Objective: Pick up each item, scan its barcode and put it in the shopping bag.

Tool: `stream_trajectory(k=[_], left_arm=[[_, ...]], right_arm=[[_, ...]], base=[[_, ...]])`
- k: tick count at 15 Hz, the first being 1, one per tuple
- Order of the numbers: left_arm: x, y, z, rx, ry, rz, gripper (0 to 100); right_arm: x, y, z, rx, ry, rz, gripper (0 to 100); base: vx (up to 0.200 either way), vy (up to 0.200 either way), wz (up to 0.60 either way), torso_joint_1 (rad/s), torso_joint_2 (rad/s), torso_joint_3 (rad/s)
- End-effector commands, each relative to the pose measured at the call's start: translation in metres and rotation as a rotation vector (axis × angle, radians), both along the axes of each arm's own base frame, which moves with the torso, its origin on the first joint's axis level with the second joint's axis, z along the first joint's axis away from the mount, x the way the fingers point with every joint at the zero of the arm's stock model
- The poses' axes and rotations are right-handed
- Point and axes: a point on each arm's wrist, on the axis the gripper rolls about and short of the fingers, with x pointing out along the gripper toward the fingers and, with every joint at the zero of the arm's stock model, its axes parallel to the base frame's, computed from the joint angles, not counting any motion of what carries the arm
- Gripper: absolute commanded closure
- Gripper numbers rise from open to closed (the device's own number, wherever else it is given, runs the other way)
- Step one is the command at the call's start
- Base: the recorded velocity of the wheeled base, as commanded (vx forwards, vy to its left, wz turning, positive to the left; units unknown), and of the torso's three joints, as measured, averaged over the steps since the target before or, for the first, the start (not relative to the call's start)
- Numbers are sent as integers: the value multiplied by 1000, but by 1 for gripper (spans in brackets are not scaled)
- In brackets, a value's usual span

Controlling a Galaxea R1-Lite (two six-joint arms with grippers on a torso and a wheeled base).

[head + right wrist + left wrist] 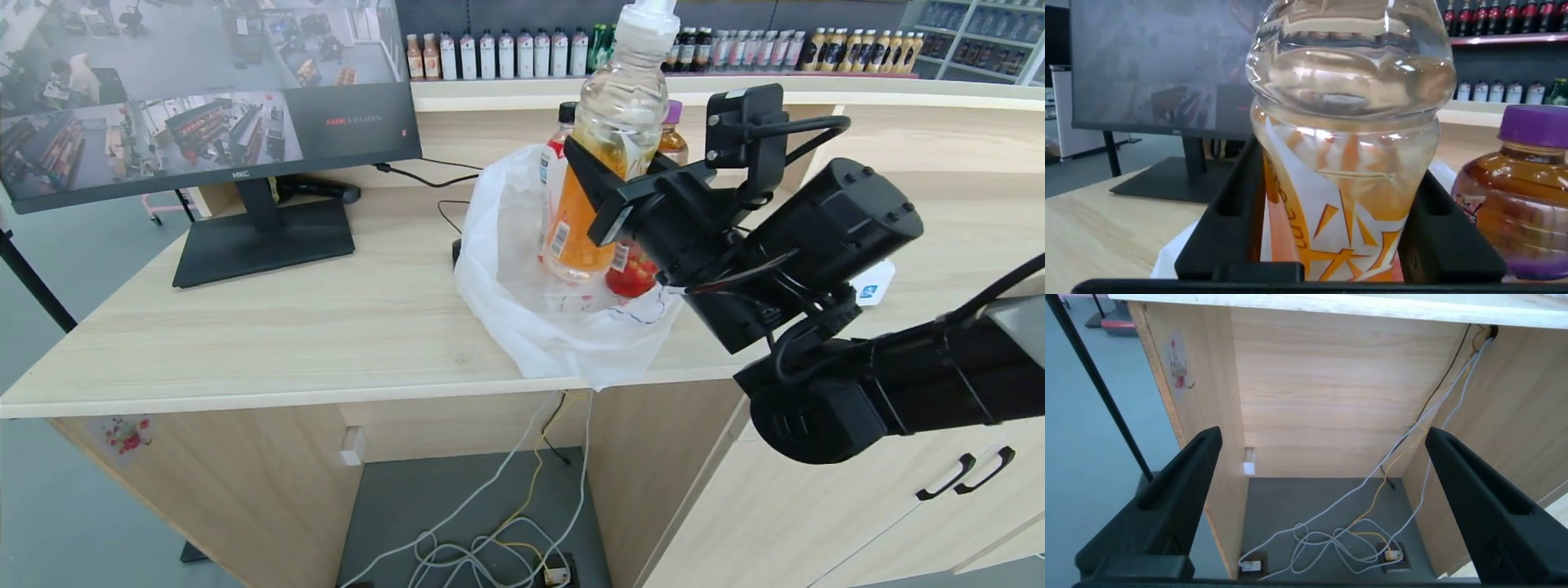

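The bag (522, 327) sits at the bench's (326, 318) front edge, with bottles (674, 140) standing inside. My right fingers (600, 184) clamp an orange bottle (620, 106) upright over it. My left fingers (1180, 498) are wide apart, holding nothing.

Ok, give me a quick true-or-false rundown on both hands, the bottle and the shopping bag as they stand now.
1. The right hand is shut on the orange-label bottle. True.
2. That bottle lies flat on the counter. False: it is held upright at the open shopping bag, not lying on the counter.
3. The shopping bag holds other bottles. True: a purple-capped bottle is among them.
4. The left hand holds an item. False: the left hand is open and empty, low in front of the counter, above the cables.
5. The monitor stands to the bag's right. False: the monitor stands to the bag's left.
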Motion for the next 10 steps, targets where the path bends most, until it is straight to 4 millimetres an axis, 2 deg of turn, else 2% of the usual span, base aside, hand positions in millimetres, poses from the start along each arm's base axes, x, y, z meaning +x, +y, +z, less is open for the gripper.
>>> stream_trajectory(k=[1,7,10], left_arm=[[0,0,0,0,0,0,0],[0,0,0,0,-2,2,0],[0,0,0,0,0,2,0]], right_arm=[[9,9,-9,-15,7,0,100],[20,16,-30,-46,44,-1,100],[28,12,-39,-57,59,-18,100]], base=[[0,0,0,0,0,0],[0,0,0,0,0,0],[0,0,0,0,0,0]])
